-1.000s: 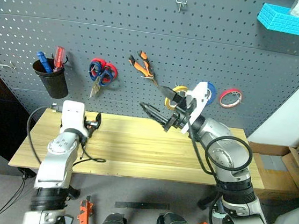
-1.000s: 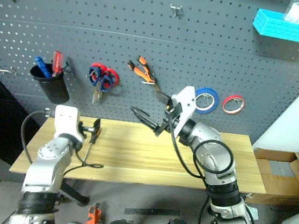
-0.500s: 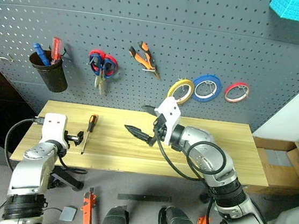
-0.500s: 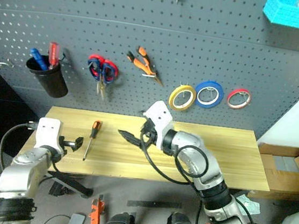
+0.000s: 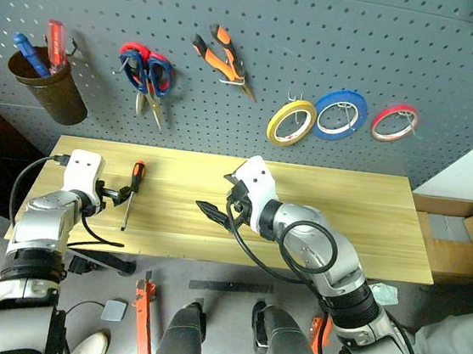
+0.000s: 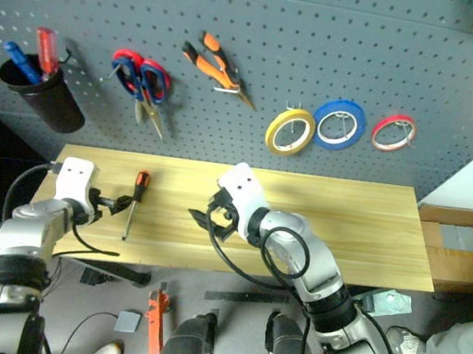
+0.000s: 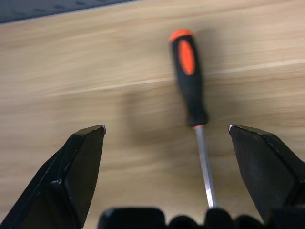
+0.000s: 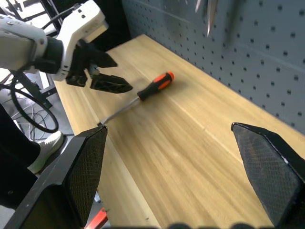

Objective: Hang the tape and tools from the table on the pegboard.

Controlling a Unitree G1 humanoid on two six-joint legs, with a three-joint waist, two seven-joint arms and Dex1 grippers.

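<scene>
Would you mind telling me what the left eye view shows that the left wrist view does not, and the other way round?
The left eye view takes in the pegboard with the yellow tape, pliers and blue-handled scissors hanging, plus the open right gripper over the table. The left wrist view gives a close look at the screwdriver between the open left gripper's fingers, handle pointing away and no contact. Both show the screwdriver lying flat on the wood, with the left gripper beside it.
</scene>
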